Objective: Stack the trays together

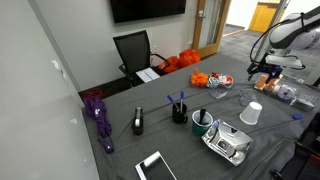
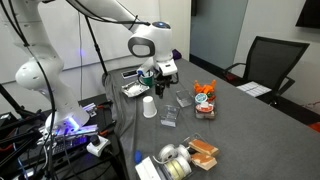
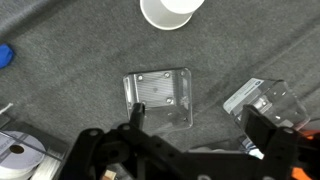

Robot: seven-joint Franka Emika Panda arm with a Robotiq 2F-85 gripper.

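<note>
A clear plastic tray (image 3: 157, 97) lies flat on the grey table, in the middle of the wrist view. A second clear tray (image 3: 266, 99) lies tilted at the right, apart from the first. Both trays show in both exterior views, the first tray (image 2: 170, 117) (image 1: 248, 96) and the second tray (image 2: 185, 99) (image 1: 287, 94). My gripper (image 3: 198, 126) hovers above them, open and empty. Its left finger is over the first tray's near edge and its right finger is beside the second tray. The gripper also shows in both exterior views (image 1: 265, 70) (image 2: 160, 78).
A white cup (image 3: 170, 10) (image 2: 150, 108) (image 1: 250, 112) stands just beyond the trays. Orange items (image 1: 208, 79) (image 2: 206, 88), a pen cup (image 1: 179, 110), a green cup (image 1: 202, 120), a food container (image 1: 230, 142), a purple umbrella (image 1: 98, 115) and a chair (image 1: 133, 50) are around.
</note>
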